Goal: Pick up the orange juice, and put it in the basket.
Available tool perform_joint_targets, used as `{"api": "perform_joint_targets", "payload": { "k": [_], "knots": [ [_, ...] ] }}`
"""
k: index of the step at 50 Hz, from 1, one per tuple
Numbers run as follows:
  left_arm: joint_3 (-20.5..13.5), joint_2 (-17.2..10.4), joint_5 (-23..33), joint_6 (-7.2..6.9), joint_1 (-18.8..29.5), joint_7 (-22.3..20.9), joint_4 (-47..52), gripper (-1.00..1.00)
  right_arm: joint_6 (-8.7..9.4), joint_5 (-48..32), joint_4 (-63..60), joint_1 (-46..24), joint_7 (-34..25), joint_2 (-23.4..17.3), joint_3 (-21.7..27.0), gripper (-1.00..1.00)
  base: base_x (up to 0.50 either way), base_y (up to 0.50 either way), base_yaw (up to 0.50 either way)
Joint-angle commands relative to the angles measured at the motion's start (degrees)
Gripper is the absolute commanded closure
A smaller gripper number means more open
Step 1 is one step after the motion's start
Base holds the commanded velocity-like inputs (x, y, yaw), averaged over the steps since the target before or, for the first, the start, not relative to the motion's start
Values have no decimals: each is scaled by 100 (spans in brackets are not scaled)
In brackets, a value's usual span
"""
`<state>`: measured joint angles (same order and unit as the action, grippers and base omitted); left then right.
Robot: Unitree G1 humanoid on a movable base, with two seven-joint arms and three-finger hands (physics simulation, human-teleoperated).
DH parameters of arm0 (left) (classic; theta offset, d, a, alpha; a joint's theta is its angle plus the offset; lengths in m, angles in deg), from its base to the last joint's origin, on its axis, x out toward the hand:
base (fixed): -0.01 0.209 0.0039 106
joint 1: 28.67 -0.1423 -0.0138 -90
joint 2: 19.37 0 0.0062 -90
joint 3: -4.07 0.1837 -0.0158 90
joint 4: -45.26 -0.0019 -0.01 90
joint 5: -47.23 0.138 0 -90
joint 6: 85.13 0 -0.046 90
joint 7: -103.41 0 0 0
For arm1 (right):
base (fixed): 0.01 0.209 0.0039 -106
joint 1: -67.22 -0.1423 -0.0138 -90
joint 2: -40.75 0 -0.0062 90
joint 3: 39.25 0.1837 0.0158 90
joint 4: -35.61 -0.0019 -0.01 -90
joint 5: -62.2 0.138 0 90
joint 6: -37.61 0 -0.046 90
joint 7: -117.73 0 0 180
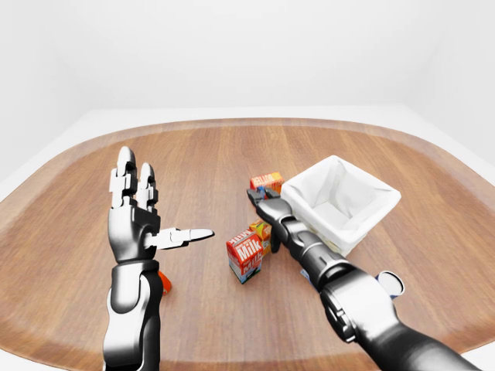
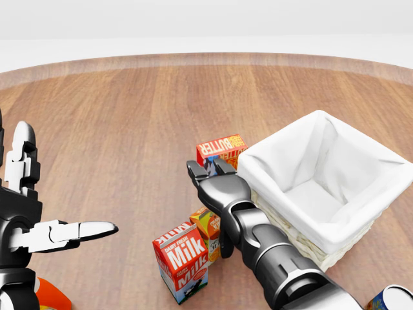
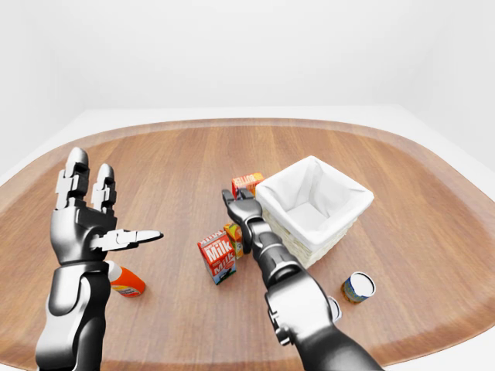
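The orange juice (image 2: 207,225) is a small orange carton standing on the wooden table, just right of the milk carton (image 2: 182,260). My right hand (image 2: 211,169) is open; its forearm passes close over the juice's right side, and its fingertips reach past the juice to the butter box (image 2: 221,148). It holds nothing. The white-lined wicker basket (image 2: 279,143) stands right of the hand and is empty. My left hand (image 1: 158,205) is open and raised at the left, well away from the cartons.
An orange bottle (image 3: 128,283) lies at the lower left beside my left arm. A tin can (image 3: 358,286) stands at the lower right, below the basket. The oval table's edge (image 1: 232,122) curves across the top of the view.
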<state>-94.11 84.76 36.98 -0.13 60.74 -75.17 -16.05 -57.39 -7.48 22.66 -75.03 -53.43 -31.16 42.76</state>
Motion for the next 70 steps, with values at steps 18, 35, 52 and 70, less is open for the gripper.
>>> {"api": "perform_joint_targets", "payload": {
  "k": [18,35,52,70],
  "knots": [
    [1,10,-2,0,-25,7,65,-100,0,-79,75,290,156,59,0,-100,0,0,0],
    [-6,5,-5,0,-10,6,23,-100,0,-96,115,458,201,61,26,100,0,0,0],
    [-19,-6,-15,0,9,1,-8,-100,0,-64,106,457,133,41,34,100,0,0,0],
    [-16,-6,-12,0,8,3,-4,-100,0,26,51,307,-81,-22,48,100,0,0,0]
  ]
}}
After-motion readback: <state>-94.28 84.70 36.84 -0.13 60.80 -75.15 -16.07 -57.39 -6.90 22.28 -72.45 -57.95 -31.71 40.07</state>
